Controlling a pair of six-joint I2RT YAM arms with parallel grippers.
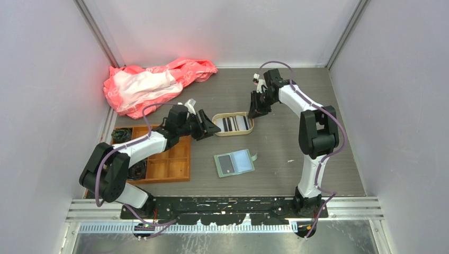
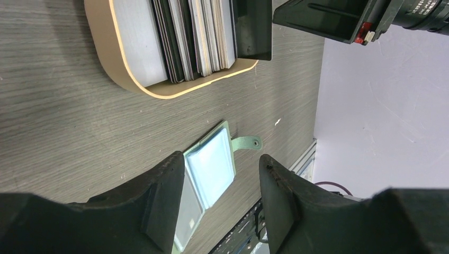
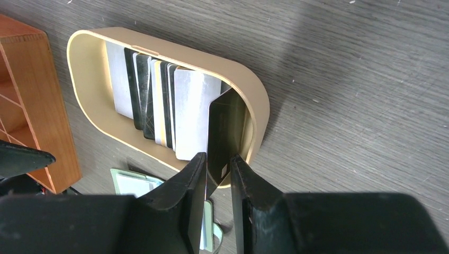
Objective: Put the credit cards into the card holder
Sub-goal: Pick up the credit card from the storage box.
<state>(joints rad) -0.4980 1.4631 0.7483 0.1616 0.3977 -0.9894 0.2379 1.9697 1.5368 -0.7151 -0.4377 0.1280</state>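
Several black and white credit cards (image 1: 235, 123) stand on edge in a beige oval tray (image 1: 233, 134). My right gripper (image 1: 258, 111) is at the tray's right end. It is shut on a black card (image 3: 225, 137) that tilts up out of the tray (image 3: 259, 100), beside the other cards (image 3: 159, 100). The green card holder (image 1: 234, 162) lies open on the table in front of the tray, with one dark and one pale blue pocket showing. My left gripper (image 1: 207, 128) is open and empty at the tray's left end. The card holder (image 2: 212, 164) shows between its fingers.
An orange wooden compartment tray (image 1: 167, 159) sits on the left under my left arm, with dark items in some compartments. A pink and white plastic bag (image 1: 153, 82) lies at the back left. Grey walls close in both sides and the back.
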